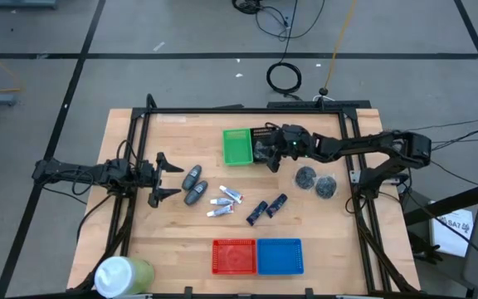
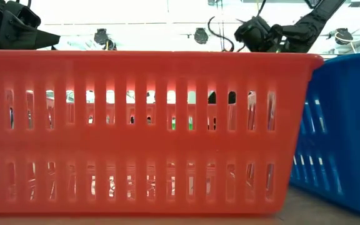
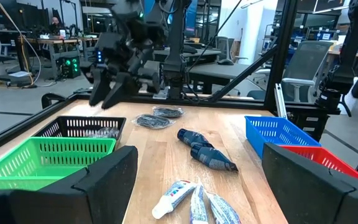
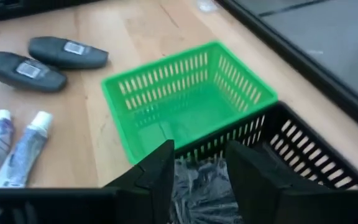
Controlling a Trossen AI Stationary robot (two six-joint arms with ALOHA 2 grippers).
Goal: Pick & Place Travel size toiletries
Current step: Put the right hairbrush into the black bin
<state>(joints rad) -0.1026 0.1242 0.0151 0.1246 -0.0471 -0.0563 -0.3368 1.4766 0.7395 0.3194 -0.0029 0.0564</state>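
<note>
Right gripper (image 1: 265, 154) over black tray (image 4: 303, 155), fingers parted — grey piece (image 4: 204, 183) below, released

no readable text, labels illegible

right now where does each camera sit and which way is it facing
High: overhead, straight down on the table; both arms show.
Low: table height, behind the red tray; arms show above.
Left wrist: looks across the table past its open left gripper.
Right wrist: looks down past the right gripper, parted over the black tray.
The wrist and high views share the green tray.
</note>
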